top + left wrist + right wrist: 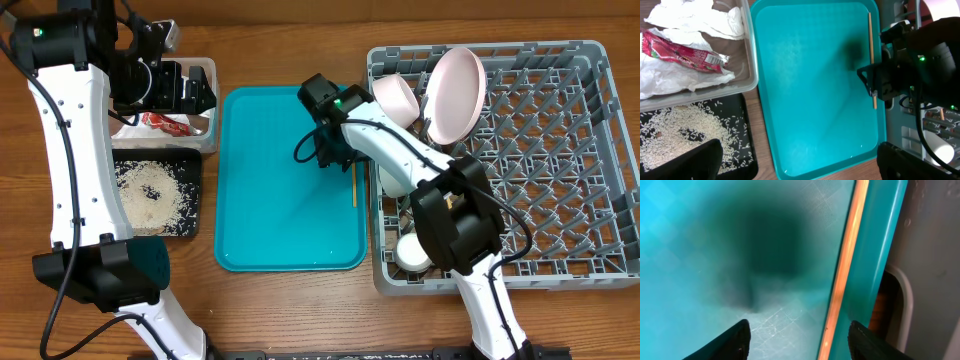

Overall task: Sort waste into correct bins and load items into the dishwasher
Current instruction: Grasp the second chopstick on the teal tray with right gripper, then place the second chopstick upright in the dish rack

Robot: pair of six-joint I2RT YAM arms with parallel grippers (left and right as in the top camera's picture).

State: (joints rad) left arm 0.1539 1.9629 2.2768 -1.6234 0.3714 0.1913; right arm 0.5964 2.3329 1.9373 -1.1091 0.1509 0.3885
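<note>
One wooden chopstick [354, 186] lies along the right edge of the teal tray [270, 200]. My right gripper [334, 150] is open and empty, low over the tray at the chopstick's middle; in the right wrist view the chopstick [845, 270] runs between its open fingers [802, 342], nearer the right one. My left gripper [200, 92] is open and empty above the clear tub [208, 68], which holds the white napkin [700, 20] and the red wrapper [682, 52]. Rice crumbs [150, 190] lie in the black tray [192, 228]. The plate [455, 95], a bowl [397, 97] and the cup [412, 252] stand in the grey rack [600, 60].
The teal tray [810, 90] sits between the bins on the left and the rack on the right. The right arm [400, 150] reaches from the front across the rack's left side. The left arm [70, 130] stands along the table's left edge beside the black tray.
</note>
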